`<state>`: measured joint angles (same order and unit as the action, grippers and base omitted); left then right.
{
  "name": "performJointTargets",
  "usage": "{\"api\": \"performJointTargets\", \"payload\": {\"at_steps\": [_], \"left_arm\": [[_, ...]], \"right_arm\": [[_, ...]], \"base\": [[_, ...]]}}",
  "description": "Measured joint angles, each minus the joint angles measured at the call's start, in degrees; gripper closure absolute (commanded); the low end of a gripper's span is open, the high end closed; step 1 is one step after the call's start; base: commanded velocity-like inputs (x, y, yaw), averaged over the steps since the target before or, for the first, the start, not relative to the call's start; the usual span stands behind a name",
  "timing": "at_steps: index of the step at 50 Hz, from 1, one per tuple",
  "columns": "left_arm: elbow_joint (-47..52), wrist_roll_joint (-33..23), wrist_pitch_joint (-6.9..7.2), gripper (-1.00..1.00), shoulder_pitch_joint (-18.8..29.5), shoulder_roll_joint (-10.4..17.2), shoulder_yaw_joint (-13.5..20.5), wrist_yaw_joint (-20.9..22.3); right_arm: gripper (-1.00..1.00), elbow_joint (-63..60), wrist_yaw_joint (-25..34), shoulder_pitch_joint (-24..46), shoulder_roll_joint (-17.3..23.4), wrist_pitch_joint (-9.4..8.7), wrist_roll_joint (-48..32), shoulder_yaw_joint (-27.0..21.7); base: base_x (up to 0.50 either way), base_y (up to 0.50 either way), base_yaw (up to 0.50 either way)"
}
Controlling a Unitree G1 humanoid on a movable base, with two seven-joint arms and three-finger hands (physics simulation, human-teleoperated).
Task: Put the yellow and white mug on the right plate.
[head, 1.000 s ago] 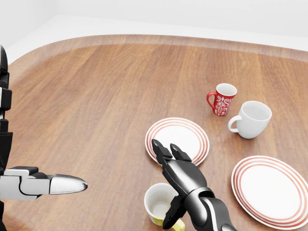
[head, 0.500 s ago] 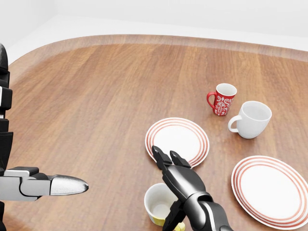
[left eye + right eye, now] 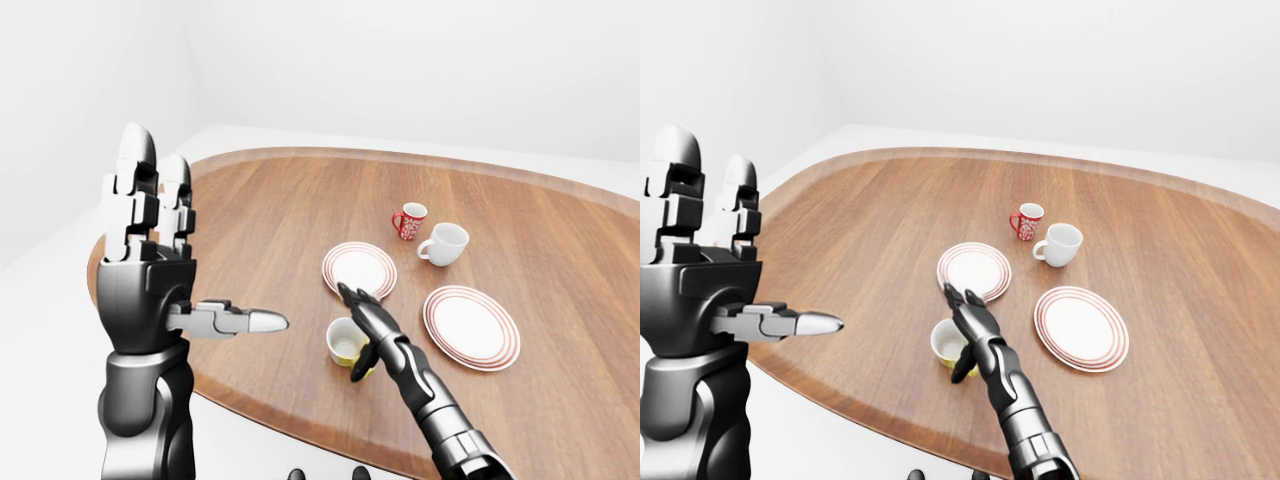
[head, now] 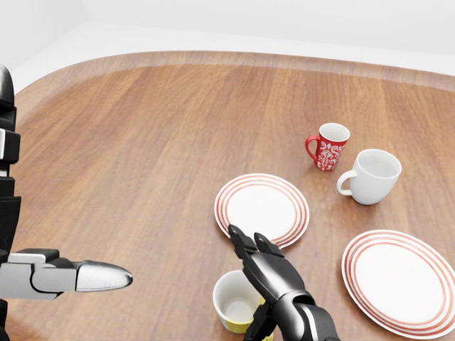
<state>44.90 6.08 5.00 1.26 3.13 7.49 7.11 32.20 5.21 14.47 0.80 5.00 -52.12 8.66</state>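
Note:
The yellow and white mug (image 4: pixel 236 304) stands upright near the bottom of the head view, below the left plate (image 4: pixel 261 206). My right hand (image 4: pixel 250 281) hangs over the mug's right side, fingers stretched toward the left plate and thumb down beside the mug, open, not closed round it. The right plate (image 4: pixel 398 278), white with red rings, lies bare to the right of the mug. My left hand (image 3: pixel 190 250) is raised at the left of the left-eye view, far from the mug, fingers up and thumb pointing right, open and holding nothing.
A red patterned mug (image 4: pixel 329 146) and a plain white mug (image 4: pixel 373 176) stand above the two plates. The round wooden table (image 4: pixel 142 128) stretches up and left, and its edge curves close to the yellow mug in the left-eye view.
My right hand has slid a little down toward the bottom of the head view, staying over the yellow mug. The mug, the plates and my left hand have barely moved.

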Motion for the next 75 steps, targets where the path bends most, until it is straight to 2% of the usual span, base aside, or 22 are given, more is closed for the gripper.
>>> {"api": "performJointTargets", "payload": {"at_steps": [28, 29, 30, 31, 51, 62, 68, 75], "left_arm": [[-0.35, -0.38, 0.0, -1.0, -0.17, -0.15, -0.39, 0.17], [-0.37, -0.4, 0.0, -1.0, -0.18, -0.15, -0.41, 0.18], [-0.39, -0.41, 0.0, -1.0, -0.19, -0.16, -0.43, 0.18], [-0.41, -0.42, 0.0, -1.0, -0.19, -0.16, -0.44, 0.19], [-0.62, -0.44, 0.0, -1.0, -0.22, -0.18, -0.42, 0.25], [-0.39, -0.4, 0.0, -1.0, -0.25, -0.18, -0.36, 0.22], [-0.26, -0.35, 0.0, -1.0, -0.18, -0.16, -0.3, 0.19], [-0.34, -0.36, 0.0, -1.0, -0.19, -0.18, -0.36, 0.15]], "right_arm": [[-1.0, 6.67, -2.67, 1.61, 0.02, 0.0, 0.53, -0.03], [0.22, 6.9, -2.77, 1.65, 0.03, 0.0, 0.52, -0.02], [0.9, 7.13, -2.89, 1.71, 0.04, 0.0, 0.51, -0.03], [1.0, 7.38, -3.0, 1.76, 0.04, 0.0, 0.49, -0.02], [1.0, 8.7, -3.39, 1.78, 0.06, 0.0, 1.58, 0.04], [1.0, 4.58, -1.51, 0.91, 0.5, -0.04, 1.48, -0.41], [1.0, 0.57, 0.73, 0.78, 1.16, -0.61, 1.68, -1.22], [1.0, -5.22, 3.97, 0.59, 2.33, -2.2, 2.05, -2.58]], "base": [[0.0, 0.0, 0.0], [0.0, 0.0, 0.0], [0.0, 0.0, 0.0], [0.0, 0.0, 0.0], [0.0, 0.0, 0.0], [0.0, 0.0, 0.0], [0.0, 0.0, 0.0], [0.0, 0.0, 0.0]]}}
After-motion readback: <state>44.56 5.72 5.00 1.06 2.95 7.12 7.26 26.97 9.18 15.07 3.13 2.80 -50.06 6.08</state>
